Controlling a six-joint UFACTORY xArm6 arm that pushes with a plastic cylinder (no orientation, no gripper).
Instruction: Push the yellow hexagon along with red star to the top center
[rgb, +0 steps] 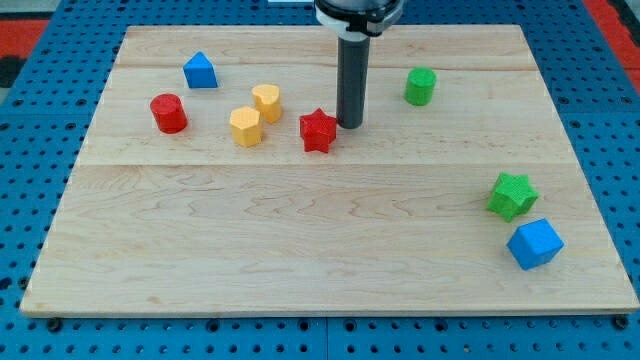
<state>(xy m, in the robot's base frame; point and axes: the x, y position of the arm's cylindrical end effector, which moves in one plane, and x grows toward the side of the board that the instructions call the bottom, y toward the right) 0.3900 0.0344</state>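
Observation:
The yellow hexagon (245, 126) lies left of centre in the upper half of the wooden board (300, 240). The red star (318, 130) lies to its right, with a gap between them. My tip (350, 125) stands just right of the red star, touching or almost touching it. The dark rod rises straight up from there to the view's top.
A yellow heart-like block (266, 101) sits just above and right of the hexagon. A red cylinder (168, 113) and a blue block (200, 71) lie at upper left. A green cylinder (420, 86) is at upper right. A green star (512, 195) and a blue cube (534, 243) lie at lower right.

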